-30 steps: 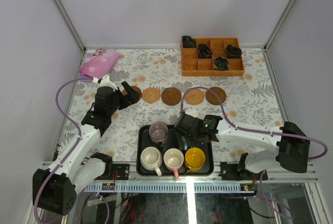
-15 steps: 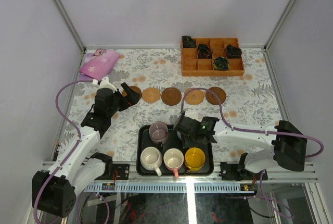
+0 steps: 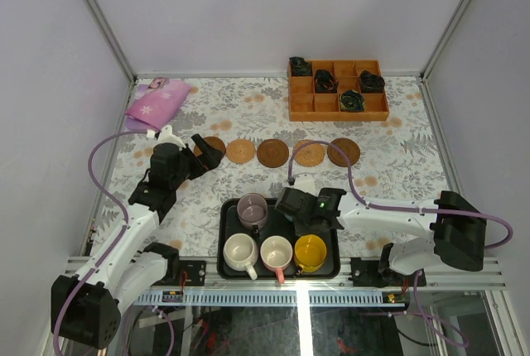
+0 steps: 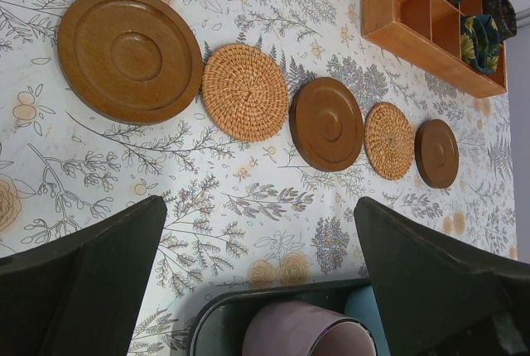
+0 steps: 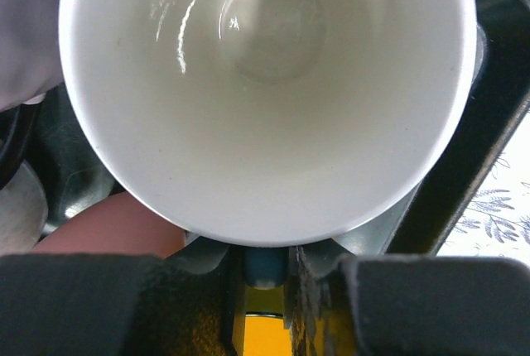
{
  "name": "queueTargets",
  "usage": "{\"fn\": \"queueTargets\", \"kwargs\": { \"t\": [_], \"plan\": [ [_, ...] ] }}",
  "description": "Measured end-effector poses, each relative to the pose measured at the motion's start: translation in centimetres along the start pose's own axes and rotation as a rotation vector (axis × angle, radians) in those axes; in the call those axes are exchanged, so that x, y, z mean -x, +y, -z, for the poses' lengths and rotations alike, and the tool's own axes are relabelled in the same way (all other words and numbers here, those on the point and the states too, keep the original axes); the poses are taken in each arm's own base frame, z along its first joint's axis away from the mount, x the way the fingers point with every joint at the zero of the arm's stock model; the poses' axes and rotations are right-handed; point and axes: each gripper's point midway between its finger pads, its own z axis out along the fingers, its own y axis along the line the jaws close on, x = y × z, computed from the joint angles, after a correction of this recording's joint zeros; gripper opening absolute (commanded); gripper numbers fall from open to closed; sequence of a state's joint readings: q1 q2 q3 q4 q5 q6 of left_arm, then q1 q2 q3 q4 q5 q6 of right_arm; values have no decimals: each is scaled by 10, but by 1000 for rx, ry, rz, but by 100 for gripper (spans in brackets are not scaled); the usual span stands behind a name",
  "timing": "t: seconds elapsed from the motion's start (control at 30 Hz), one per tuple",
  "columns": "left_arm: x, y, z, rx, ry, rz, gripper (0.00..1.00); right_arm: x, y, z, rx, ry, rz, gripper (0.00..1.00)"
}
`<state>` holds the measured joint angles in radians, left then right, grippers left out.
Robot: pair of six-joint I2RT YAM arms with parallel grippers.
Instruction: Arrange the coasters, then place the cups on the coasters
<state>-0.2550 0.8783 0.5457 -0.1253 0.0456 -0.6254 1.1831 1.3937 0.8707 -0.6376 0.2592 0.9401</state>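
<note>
1. The coasters point(image 3: 273, 153) lie in a row; cups come next.
2. Right gripper point(image 5: 265, 277) pinches the blue cup point(image 5: 265, 91) by its blue handle point(image 5: 265, 263), in the tray point(image 3: 224, 244).
3. Left gripper point(image 4: 258, 240) hangs spread, empty.
4. Next, I'd say: lift clear and carry it to a coaster.

You have five coasters point(image 4: 326, 122) ahead of the left gripper point(image 4: 258, 207): three dark wood, two woven. Five cups point(image 3: 240, 250) on one tray point(image 3: 224, 232): four beside the right gripper point(image 3: 300, 207), and a fifth, the blue cup point(image 5: 265, 83), at its fingers.
</note>
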Motion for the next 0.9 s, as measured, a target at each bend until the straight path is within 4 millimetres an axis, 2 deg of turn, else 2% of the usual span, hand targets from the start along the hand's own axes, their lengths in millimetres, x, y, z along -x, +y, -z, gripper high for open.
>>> {"fn": "queueTargets", "kwargs": {
  "t": [0.23, 0.53, 0.67, 0.9],
  "plan": [
    [0, 0, 0, 2, 0, 0, 97, 4, -18, 11, -102, -22, 36, 0],
    [2, 2, 0, 13, -10, 0, 97, 57, -22, 44, -146, -241, 31, 0],
    [2, 3, 0, 16, -13, 0, 97, 75, -40, 49, -191, -285, 13, 0],
    [3, 4, -3, 30, -11, 0, 97, 117, -94, 48, -273, -326, -73, 0]
  ]
}}
